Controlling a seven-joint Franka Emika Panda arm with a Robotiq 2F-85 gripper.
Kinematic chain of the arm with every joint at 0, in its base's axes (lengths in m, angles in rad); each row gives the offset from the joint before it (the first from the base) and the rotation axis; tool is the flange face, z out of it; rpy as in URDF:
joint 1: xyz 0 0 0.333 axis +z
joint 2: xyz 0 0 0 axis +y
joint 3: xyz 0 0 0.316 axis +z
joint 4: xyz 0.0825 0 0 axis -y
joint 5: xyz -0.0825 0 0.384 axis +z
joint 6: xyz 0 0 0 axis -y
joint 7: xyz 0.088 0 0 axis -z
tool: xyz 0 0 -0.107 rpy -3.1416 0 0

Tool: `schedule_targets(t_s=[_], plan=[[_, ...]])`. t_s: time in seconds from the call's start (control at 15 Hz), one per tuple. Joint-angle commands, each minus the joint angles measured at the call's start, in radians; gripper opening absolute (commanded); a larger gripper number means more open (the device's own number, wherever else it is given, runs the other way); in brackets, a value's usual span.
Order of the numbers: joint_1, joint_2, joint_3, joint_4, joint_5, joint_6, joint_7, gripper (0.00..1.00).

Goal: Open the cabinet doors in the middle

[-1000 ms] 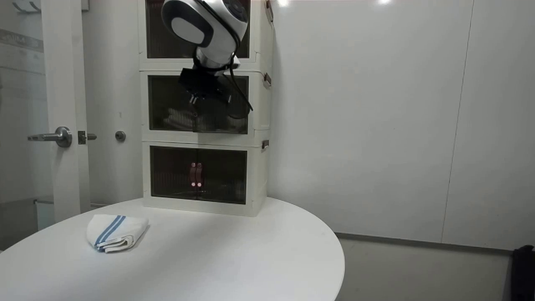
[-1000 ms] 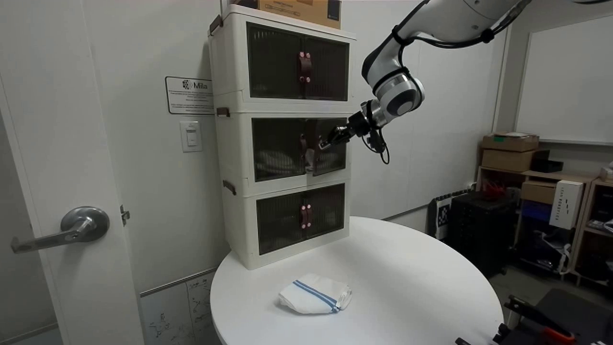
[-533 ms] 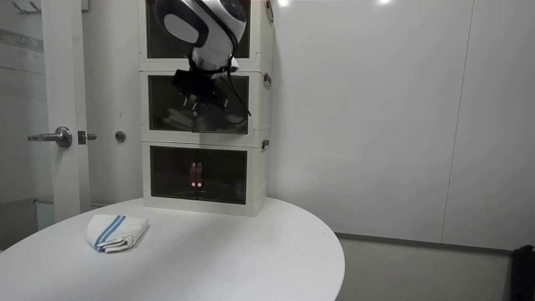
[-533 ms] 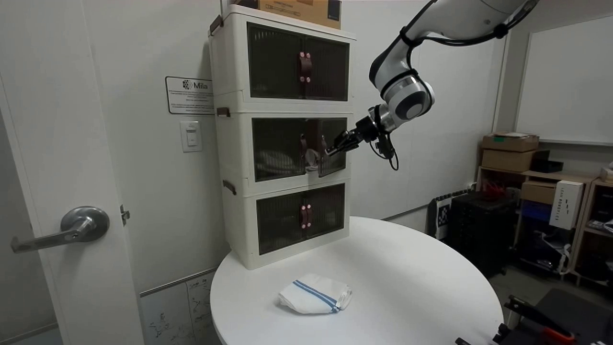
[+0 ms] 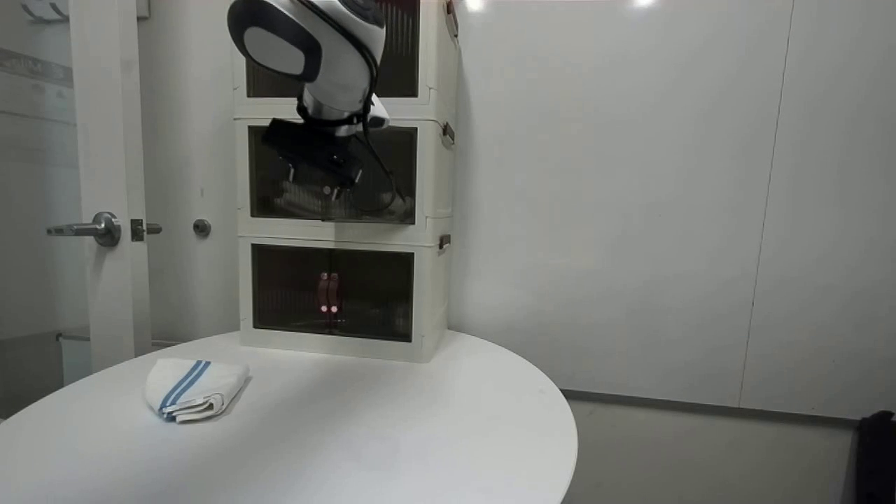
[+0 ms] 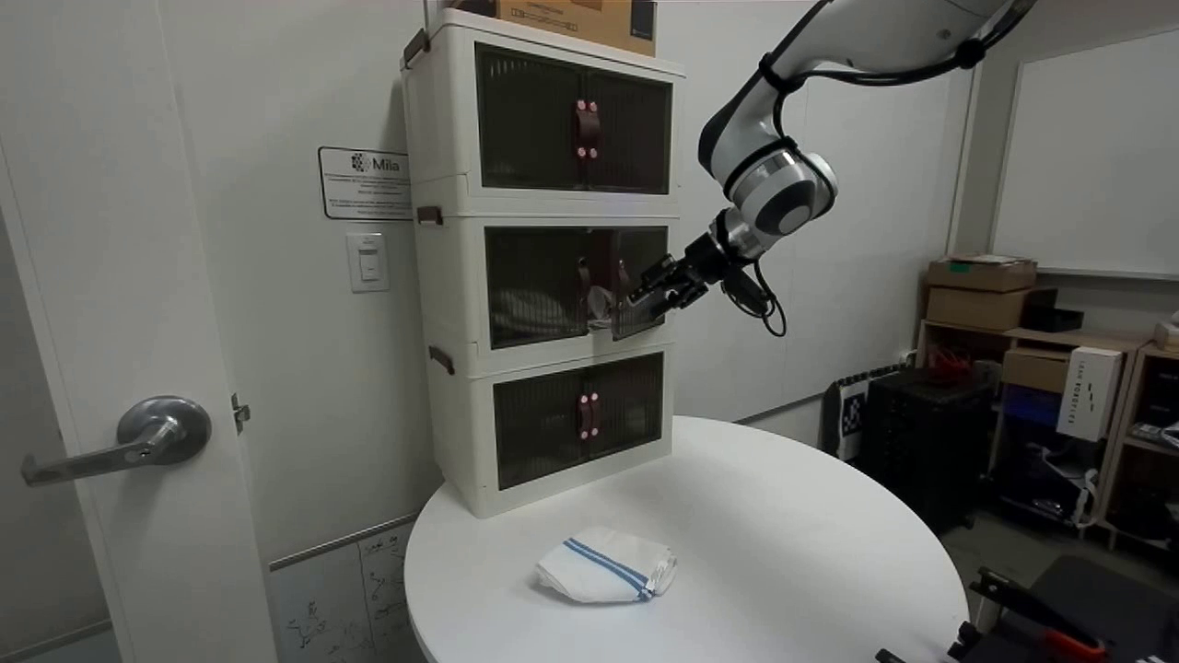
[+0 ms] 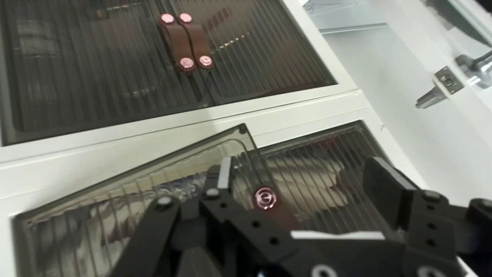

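Lower than the gripper (image 6: 647, 304): bottom cabinet (image 6: 543, 442), standing on white table (image 6: 783, 543); folded blue-striped towel (image 6: 603, 566), same table. Higher than the gripper: top cabinet (image 6: 530, 120), cardboard box (image 6: 576, 26) on it. Well apart from the gripper: wall sign (image 6: 364, 184), light switch (image 6: 368, 263), door handle (image 6: 164, 433).

Even, cool indoor light, fairly bright
Two glare spots (image 5: 642, 3) sit high on the white wall (image 5: 616, 210) in an exterior view; a faint shadow (image 5: 301, 413) crosses the tabletop (image 5: 448, 434); the cabinet doors (image 6: 534, 276) read dim in both exterior views; the wrist view is slightly soft.
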Motion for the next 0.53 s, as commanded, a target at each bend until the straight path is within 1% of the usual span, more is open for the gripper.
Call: schedule_targets(t_s=[0.0, 0.13, 0.2, 0.33, 0.47], plan=[[0.060, -0.129, -0.008, -0.086, -0.121, 0.203, 0.254, 1.00], [0.074, -0.171, -0.003, -0.139, -0.245, 0.301, 0.407, 1.00], [0.076, -0.189, 0.000, -0.164, -0.318, 0.323, 0.485, 1.00], [0.073, -0.218, 0.002, -0.199, -0.477, 0.311, 0.642, 1.00], [0.063, -0.241, 0.001, -0.202, -0.648, 0.243, 0.801, 1.00]])
